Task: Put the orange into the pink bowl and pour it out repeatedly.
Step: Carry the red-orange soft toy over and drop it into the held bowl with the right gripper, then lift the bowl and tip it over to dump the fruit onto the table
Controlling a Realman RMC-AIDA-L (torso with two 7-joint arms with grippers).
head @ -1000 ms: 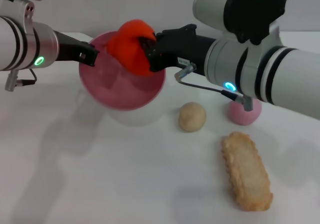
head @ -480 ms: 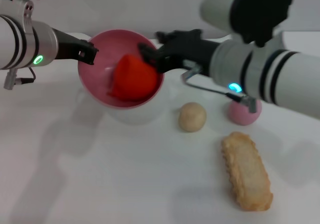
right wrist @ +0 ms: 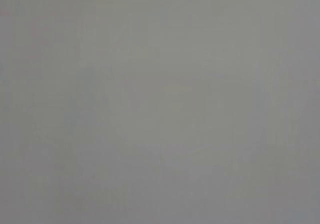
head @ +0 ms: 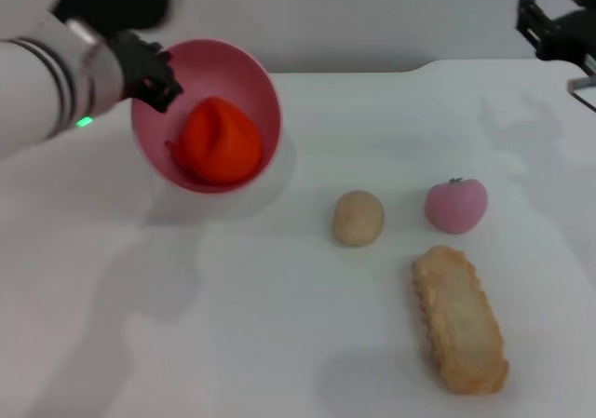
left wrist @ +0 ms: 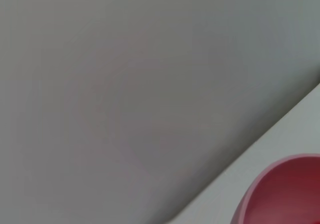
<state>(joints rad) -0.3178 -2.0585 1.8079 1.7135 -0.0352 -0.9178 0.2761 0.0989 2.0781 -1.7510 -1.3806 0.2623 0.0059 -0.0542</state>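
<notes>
The pink bowl (head: pixel 253 87) is held off the table at the back left and is tilted, its opening turned toward me. The orange (head: pixel 219 143) lies inside it against the lower wall. My left gripper (head: pixel 158 81) is shut on the bowl's left rim. A piece of the bowl's rim also shows in the left wrist view (left wrist: pixel 287 194). My right gripper (head: pixel 551 22) is open and empty at the far back right, well away from the bowl. The right wrist view shows only blank grey.
A small beige ball (head: pixel 358 218) and a pink-purple fruit (head: pixel 456 204) lie right of centre on the white table (head: pixel 186 325). A long piece of toy bread (head: pixel 461 320) lies in front of them.
My right gripper let the orange drop into the bowl and drew back to the far right. My left arm lifted the bowl and tilted it, with the orange inside.
</notes>
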